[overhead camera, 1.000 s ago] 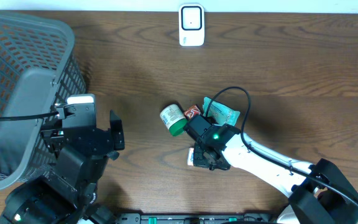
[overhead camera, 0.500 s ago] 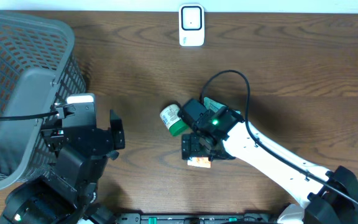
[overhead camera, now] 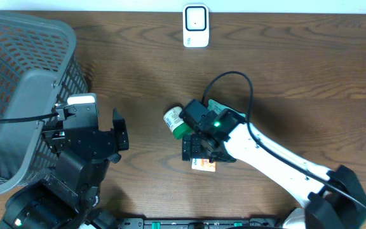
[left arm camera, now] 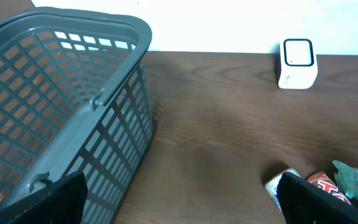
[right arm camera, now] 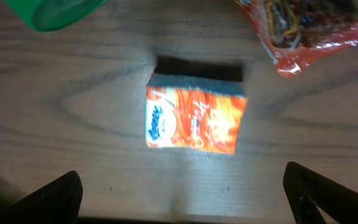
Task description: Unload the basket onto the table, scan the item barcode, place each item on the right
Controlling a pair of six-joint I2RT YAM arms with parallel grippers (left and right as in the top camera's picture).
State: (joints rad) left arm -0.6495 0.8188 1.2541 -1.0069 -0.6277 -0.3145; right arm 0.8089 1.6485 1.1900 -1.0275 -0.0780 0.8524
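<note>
A small orange box [right arm camera: 196,119] lies flat on the wooden table, directly under my right gripper [right arm camera: 188,200]. That gripper is open, its dark fingertips [right arm camera: 55,196] far apart on either side and nothing between them. From overhead the orange box [overhead camera: 203,165] shows just below the right gripper [overhead camera: 202,151]. The white barcode scanner [overhead camera: 196,25] stands at the table's far edge, also seen as the scanner [left arm camera: 298,62] in the left wrist view. My left gripper [left arm camera: 179,205] hangs open and empty beside the basket; overhead, the left gripper [overhead camera: 88,127] is at the left.
A grey mesh basket [overhead camera: 18,95] fills the left side. A white bottle with a green cap [overhead camera: 178,121], a red snack packet [right arm camera: 303,25] and a teal packet [overhead camera: 224,111] lie close behind the orange box.
My right gripper opened above the orange box, which lies on the table. The right arm shifted left and rose slightly. The left arm has not moved.
</note>
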